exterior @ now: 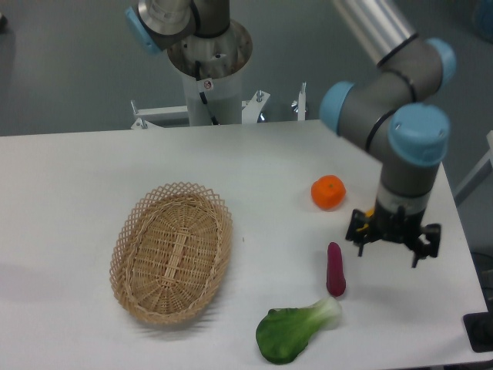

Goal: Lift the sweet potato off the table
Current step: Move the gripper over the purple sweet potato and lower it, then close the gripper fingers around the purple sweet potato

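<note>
1. The sweet potato (335, 270) lies on the tabletop (69, 177) toward the near right, standing nearly lengthwise away from the camera. It is a slim, smooth, magenta-purple cylinder, narrower at the far tip and fuller at the near end, with a matte plastic look.
2. The gripper (394, 245) hangs to the right of the sweet potato, apart from it and touching nothing. It is dark, with parts spread out to either side below the wrist; the fingers look parted and nothing is between them.
3. The arm (400, 116) above it has grey tube segments with light-blue joint caps, and the last segment points down at a slight tilt.
4. Just beyond the near end of the sweet potato lies a bok choy (293, 331): a dark green, crinkled leafy end at the left and a pale, whitish stalk at the right, the stalk nearly reaching the sweet potato.
5. An orange (328, 192), round and bright with a slightly dimpled skin, sits farther back, well clear of the sweet potato.
6. A basket (171, 250) of woven tan wicker, oval and shallow with a looped openwork rim, rests at the left centre with nothing in it.
7. The tabletop is flat, white and smooth.
</note>
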`<state>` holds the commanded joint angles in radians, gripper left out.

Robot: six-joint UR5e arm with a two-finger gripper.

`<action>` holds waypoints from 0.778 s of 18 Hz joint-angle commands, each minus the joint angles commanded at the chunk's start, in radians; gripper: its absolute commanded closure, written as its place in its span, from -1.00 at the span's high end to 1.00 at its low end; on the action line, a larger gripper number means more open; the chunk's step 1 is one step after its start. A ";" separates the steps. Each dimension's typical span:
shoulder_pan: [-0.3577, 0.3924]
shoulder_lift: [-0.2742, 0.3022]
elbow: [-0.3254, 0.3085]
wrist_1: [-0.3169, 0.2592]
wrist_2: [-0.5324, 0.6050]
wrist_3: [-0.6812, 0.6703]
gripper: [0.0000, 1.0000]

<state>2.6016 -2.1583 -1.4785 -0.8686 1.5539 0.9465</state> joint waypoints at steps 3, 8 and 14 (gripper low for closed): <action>0.000 0.000 -0.075 0.097 -0.002 0.008 1.00; -0.002 0.011 -0.146 0.118 0.005 0.008 1.00; -0.017 0.005 -0.166 0.125 0.006 0.003 1.00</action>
<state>2.5848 -2.1537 -1.6444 -0.7440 1.5601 0.9496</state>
